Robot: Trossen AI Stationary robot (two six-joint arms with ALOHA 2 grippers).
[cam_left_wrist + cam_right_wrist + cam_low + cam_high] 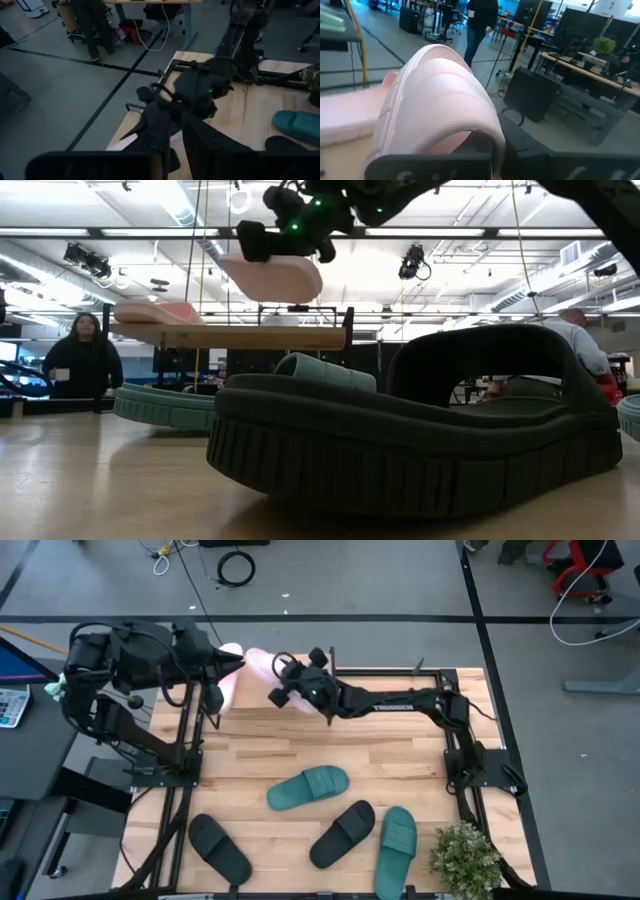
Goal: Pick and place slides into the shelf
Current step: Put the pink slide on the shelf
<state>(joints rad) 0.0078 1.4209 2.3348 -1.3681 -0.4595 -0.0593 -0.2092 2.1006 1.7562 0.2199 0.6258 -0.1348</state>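
Note:
My right gripper (284, 678) hangs over the table's far left part, shut on a pale pink slide (262, 664) that floats above the shelf (230, 336). The second pink slide (150, 313) lies sole-down on the shelf's plank top. My left gripper (238, 659) waits beside them, slightly open and touching nothing. On the table lie two teal slides (308, 787) (397, 840) and two black slides (343, 833) (220, 847). The low view has one black slide (420, 430) large in the foreground. My right gripper holds the pink slide by its wide strap (470, 132). A dark finger (435, 164) sits under the strap's arch; the other finger is hidden. The fingers come from the side. The slide (275, 276) hangs below them, lifted clear, with its sole about level.
A potted plant (465, 858) stands at the table's near right corner. Black frame rails (185, 740) run along the table's left and right sides. Bare wood (330, 745) lies between the shelf and the loose slides. People (85, 355) stand in the room beyond.

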